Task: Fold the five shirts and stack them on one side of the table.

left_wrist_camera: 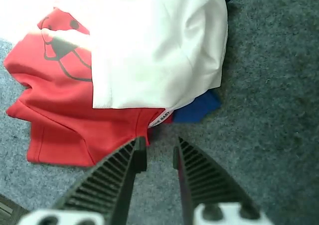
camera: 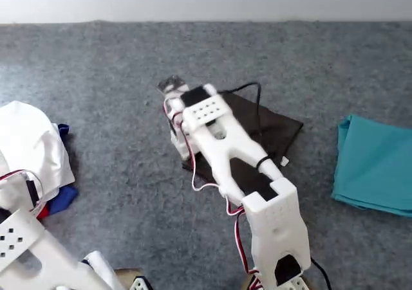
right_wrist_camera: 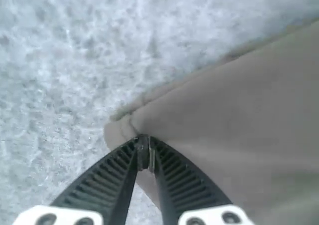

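Right claw (right_wrist_camera: 144,155) pinches a corner of the dark shirt (right_wrist_camera: 239,135) mid-fold; letting go of it likely comes next. Left claw (left_wrist_camera: 155,154), slightly parted and empty, hangs just short of the unfolded pile (left_wrist_camera: 149,45).

Left gripper (left_wrist_camera: 159,146), fingers slightly parted with nothing between them, above the grey table covering (left_wrist_camera: 269,100). Clock positions take the direction in which the fingers point as twelve. White shirt (left_wrist_camera: 159,45) at twelve o'clock, overlying a red shirt (left_wrist_camera: 60,120) with a dark print at ten o'clock. The edge of a blue shirt (left_wrist_camera: 197,110) protrudes from beneath the white one at one o'clock.
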You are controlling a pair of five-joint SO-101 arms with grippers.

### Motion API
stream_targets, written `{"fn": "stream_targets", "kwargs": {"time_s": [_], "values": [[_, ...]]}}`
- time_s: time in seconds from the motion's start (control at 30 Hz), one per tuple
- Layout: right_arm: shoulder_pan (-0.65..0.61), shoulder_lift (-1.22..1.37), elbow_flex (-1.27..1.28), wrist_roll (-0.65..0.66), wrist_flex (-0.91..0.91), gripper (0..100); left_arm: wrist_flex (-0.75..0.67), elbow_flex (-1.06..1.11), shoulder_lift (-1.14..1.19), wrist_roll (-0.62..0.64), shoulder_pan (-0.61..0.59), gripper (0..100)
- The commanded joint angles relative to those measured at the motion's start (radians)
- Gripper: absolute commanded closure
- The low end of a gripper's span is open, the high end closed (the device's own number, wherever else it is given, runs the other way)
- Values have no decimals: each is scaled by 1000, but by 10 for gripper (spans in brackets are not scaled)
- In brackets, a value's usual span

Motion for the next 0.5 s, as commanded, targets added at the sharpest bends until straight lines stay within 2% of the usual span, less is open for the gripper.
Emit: {"fn": "stream_targets", "kwargs": {"time_s": [0.0, 0.2, 0.27, 0.4, 0.47], "values": [[81, -90, -155, -14, 108, 990, -9, -5, -3, -9, 0, 902], [165, -111, -232, -32, 240, 985, -14, -5, 2, -9, 0, 902], [191, -116, -232, -138, 242, 954, -15, -5, 3, -9, 0, 902], [240, -116, -233, -489, 242, 797, -17, -5, 3, -11, 3, 902], [243, -119, -232, -546, 246, 693, -17, -5, 3, -11, 3, 902]]}}
